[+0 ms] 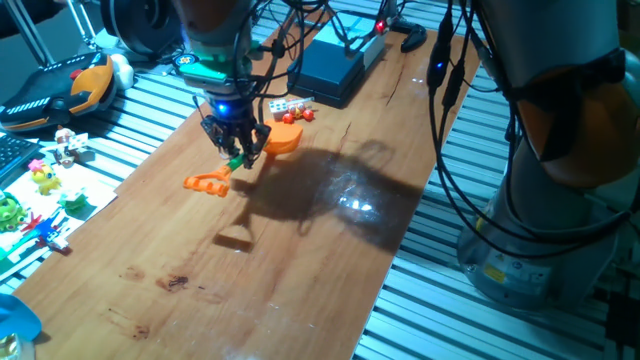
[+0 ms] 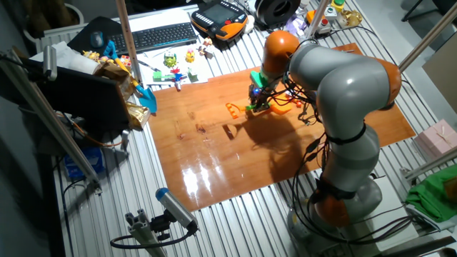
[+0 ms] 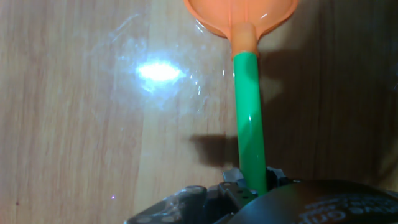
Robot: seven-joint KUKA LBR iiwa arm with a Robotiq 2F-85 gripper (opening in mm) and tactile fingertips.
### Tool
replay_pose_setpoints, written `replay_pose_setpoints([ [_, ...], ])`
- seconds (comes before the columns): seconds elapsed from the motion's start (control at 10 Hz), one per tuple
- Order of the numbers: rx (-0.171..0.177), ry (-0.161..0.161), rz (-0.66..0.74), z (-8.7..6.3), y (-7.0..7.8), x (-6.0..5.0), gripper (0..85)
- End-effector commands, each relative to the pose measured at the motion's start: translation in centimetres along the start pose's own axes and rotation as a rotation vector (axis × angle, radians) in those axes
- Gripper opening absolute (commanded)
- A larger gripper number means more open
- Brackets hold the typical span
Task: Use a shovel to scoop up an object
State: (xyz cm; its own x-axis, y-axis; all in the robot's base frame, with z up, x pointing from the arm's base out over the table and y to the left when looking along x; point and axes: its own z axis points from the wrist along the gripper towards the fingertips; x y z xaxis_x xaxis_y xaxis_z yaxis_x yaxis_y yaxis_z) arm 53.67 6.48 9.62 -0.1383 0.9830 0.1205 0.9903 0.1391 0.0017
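Observation:
My gripper (image 1: 238, 148) is shut on the green shaft (image 3: 249, 118) of the shovel, about midway along it. The orange scoop blade (image 1: 284, 140) points toward the back of the table, and the orange loop end (image 1: 207, 183) hangs out on the near side. In the hand view the blade (image 3: 242, 15) is cut off at the top edge, and the shaft casts a separate shadow on the wood. The small white die-like object (image 1: 278, 105) lies just beyond the blade, apart from it. The other fixed view shows the gripper (image 2: 257, 101) with the loop end (image 2: 234, 109) sticking out left.
Tiny red pieces (image 1: 303, 114) lie beside the die. A dark blue box (image 1: 332, 68) stands behind them. Small toys (image 1: 45, 180) sit on the metal slats at the left. The wooden board's right edge (image 1: 400, 250) drops to slats, and the arm's base (image 1: 540, 200) is at the right.

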Motion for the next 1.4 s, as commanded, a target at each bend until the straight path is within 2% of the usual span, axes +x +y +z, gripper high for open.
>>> replay_pose_setpoints([
  [0.0, 0.000, 0.003, 0.003, -0.1, -0.1, -0.3, 0.7],
  [0.3, -0.001, 0.040, 0.002, -0.8, -0.1, -1.8, 0.7],
  [0.7, -0.022, 0.014, 0.011, -0.5, -0.5, -2.7, 0.7],
  [0.9, -0.027, 0.018, 0.000, -0.4, -0.8, -3.8, 0.7],
  [1.3, -0.034, 0.026, -0.008, -0.2, -1.3, -4.9, 0.7],
])
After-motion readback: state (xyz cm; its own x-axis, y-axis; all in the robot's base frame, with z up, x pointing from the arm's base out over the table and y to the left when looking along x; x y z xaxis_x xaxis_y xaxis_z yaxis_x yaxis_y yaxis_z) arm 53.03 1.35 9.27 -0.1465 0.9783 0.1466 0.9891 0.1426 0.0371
